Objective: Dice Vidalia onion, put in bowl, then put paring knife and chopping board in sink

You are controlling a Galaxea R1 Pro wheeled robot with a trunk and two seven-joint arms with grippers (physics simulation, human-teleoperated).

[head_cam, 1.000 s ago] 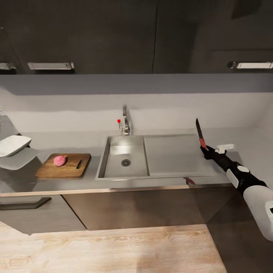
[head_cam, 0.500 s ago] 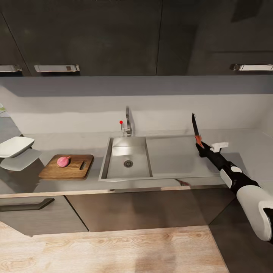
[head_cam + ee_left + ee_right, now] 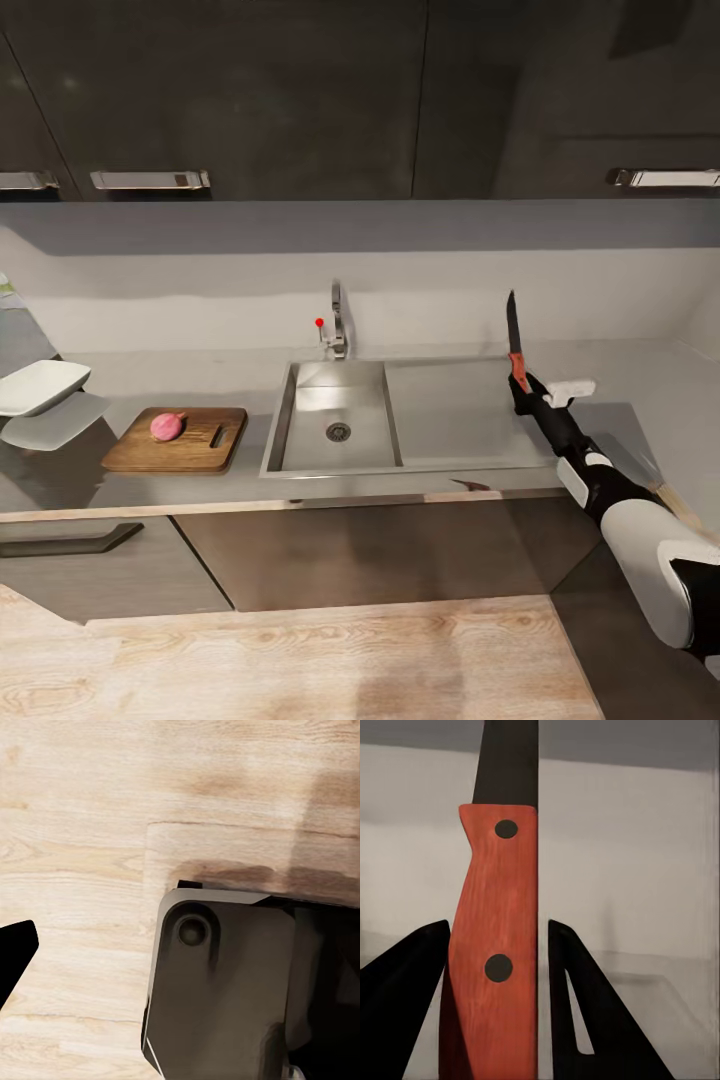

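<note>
The right gripper (image 3: 524, 385) clamps the paring knife (image 3: 514, 335), blade upright. The onion (image 3: 167, 425) lies on the chopping board (image 3: 178, 439), well apart to the left across the sink (image 3: 340, 415).

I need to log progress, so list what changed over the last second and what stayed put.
The right tool, shut on the paring knife, has moved a little toward the sink, and the blade now stands nearly upright. The whole view shifted early in that second, so the camera moved. The onion lies on the chopping board as before, and the bowl is unchanged.
</note>
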